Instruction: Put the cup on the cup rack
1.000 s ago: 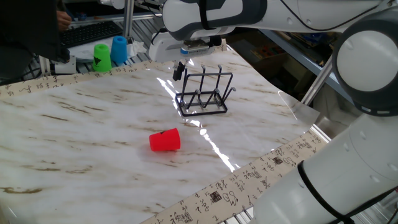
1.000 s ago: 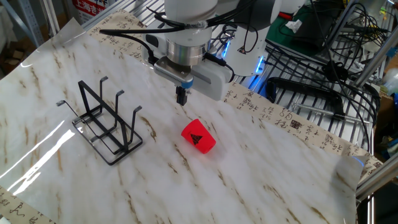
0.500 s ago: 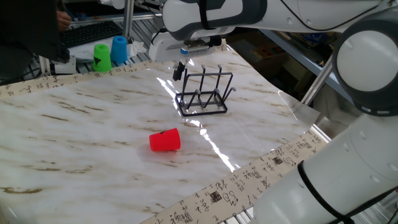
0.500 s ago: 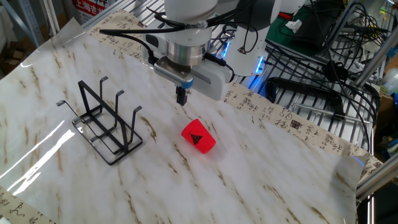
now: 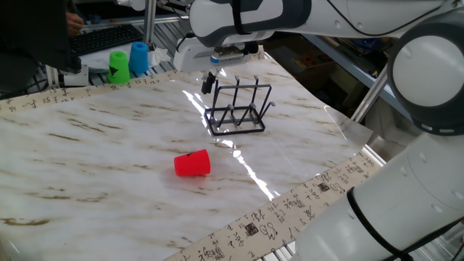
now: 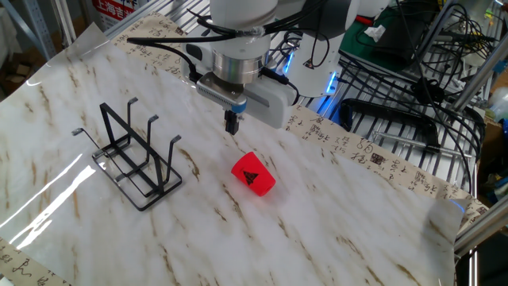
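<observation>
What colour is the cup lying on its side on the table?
Bright red cup, clearest in the fixed view that also shows the green and blue cups.

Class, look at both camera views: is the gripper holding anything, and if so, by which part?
Nothing is held. The gripper hangs shut and empty above the table, apart from the red cup, which lies on its side.

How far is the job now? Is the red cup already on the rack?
Nothing looks done yet. The cup lies on its side on the table, apart from the rack, whose prongs are bare. The claw hangs above the table, fingers together, holding nothing. Left to do: open, grasp the cup, carry it over and set it on a prong.
</observation>
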`<state>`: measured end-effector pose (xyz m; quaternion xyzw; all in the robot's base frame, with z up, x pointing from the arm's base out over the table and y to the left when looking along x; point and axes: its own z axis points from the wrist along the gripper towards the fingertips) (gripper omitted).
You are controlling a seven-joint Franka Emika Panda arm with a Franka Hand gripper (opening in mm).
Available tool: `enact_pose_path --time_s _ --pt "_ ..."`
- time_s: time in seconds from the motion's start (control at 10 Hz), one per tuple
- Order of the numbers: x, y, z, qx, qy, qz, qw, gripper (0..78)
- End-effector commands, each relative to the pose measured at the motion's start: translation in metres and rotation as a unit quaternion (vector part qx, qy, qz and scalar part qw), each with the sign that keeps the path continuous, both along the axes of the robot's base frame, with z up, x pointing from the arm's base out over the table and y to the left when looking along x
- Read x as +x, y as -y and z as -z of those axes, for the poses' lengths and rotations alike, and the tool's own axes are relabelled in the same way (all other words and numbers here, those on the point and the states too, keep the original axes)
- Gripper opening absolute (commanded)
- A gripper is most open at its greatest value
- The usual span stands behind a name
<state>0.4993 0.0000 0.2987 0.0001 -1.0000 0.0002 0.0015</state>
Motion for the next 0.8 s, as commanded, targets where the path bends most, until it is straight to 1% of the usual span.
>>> enact_pose_path --time_s 0.1,0.2,0.5,0.7,0.8 --pt "0.0 0.0 0.0 0.111 -0.02 0.021 0.9933 0.0" --pt "0.0 0.0 0.0 0.085 -0.019 0.018 0.9961 0.0" --pt "0.0 -0.003 -0.002 0.084 -0.023 0.02 0.996 0.0" --pt "-0.002 -0.019 -0.008 0.076 -0.024 0.042 0.9959 0.0" --pt "-0.003 -0.024 -0.01 0.075 -0.024 0.046 0.9958 0.0"
